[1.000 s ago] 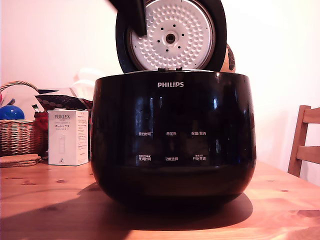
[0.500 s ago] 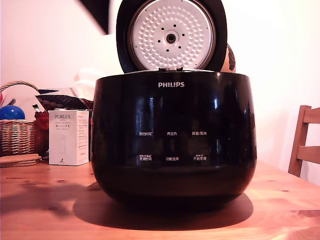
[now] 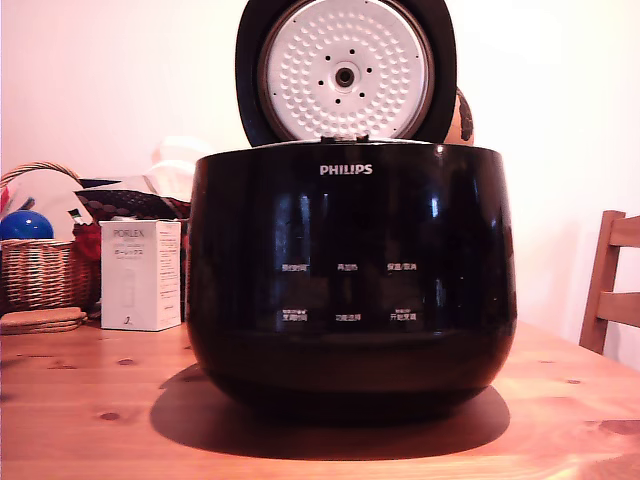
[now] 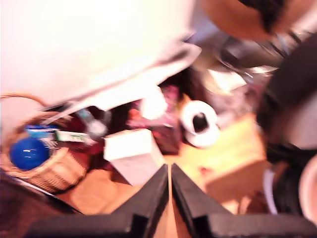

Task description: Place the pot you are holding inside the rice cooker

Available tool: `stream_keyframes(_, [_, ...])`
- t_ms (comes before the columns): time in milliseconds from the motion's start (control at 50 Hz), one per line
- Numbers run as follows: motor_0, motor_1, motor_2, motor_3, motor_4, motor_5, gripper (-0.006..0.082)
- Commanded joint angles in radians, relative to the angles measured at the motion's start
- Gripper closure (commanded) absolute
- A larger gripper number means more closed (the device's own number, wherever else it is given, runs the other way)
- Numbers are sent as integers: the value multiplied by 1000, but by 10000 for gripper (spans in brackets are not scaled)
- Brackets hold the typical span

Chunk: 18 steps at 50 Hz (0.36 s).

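Wicker basket [image 4: 47,171] holds blue ball [image 4: 28,152]; rice cooker [image 3: 350,275] lid up; hand [image 4: 170,173] pinched closed, empty

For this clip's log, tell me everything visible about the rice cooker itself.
The rice cooker is a large, glossy black, rounded appliance standing upright on the wooden table, casting a shadow around its base. A white PHILIPS logo sits near its top edge, with two rows of small white button labels below. Its round hinged lid stands open at the back, showing a dimpled silver inner plate with small holes and a central hub. The exterior view cannot show the inside. Nothing but the table appears to touch it.
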Motion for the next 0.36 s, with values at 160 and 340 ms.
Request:
stream_keyframes(160, [32, 11, -5, 26, 3, 2, 787])
stream_keyframes(340, [32, 11, -5, 26, 3, 2, 787])
